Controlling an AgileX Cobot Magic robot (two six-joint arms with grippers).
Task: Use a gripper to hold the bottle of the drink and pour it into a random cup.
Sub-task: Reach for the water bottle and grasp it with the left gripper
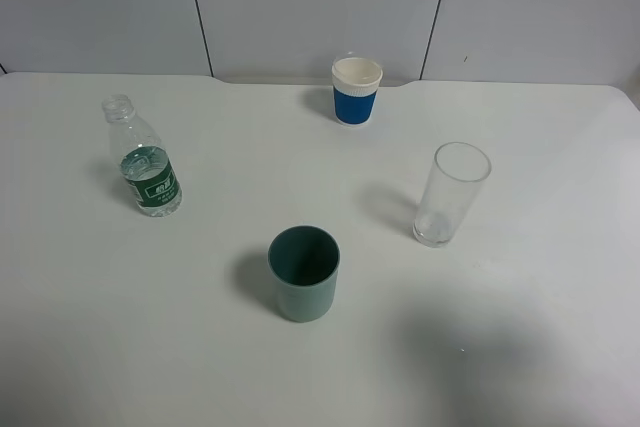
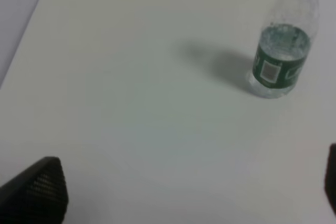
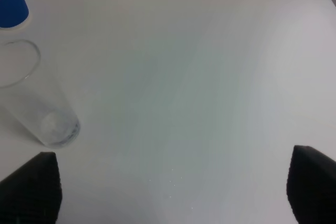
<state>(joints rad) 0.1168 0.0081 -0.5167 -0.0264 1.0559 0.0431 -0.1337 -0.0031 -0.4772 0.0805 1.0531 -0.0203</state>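
Observation:
The bottle of the drink [image 1: 144,158], small, clear, uncapped, with a dark green label, stands upright at the left of the white table. It also shows in the left wrist view [image 2: 282,52], well ahead of my left gripper [image 2: 191,192], which is open and empty with its fingers [image 2: 37,192] wide apart. The grey-green cup [image 1: 304,273] stands upright in the middle front, empty. My right gripper [image 3: 173,192] is open and empty above bare table. Neither gripper shows in the exterior high view.
A blue-and-white paper cup [image 1: 357,90] stands at the back middle, also in the right wrist view [image 3: 11,1]. A tall clear glass [image 1: 451,194] stands at the right, close to my right gripper's finger [image 3: 31,190] in the right wrist view [image 3: 37,100]. A grey panelled wall [image 1: 320,7] runs behind.

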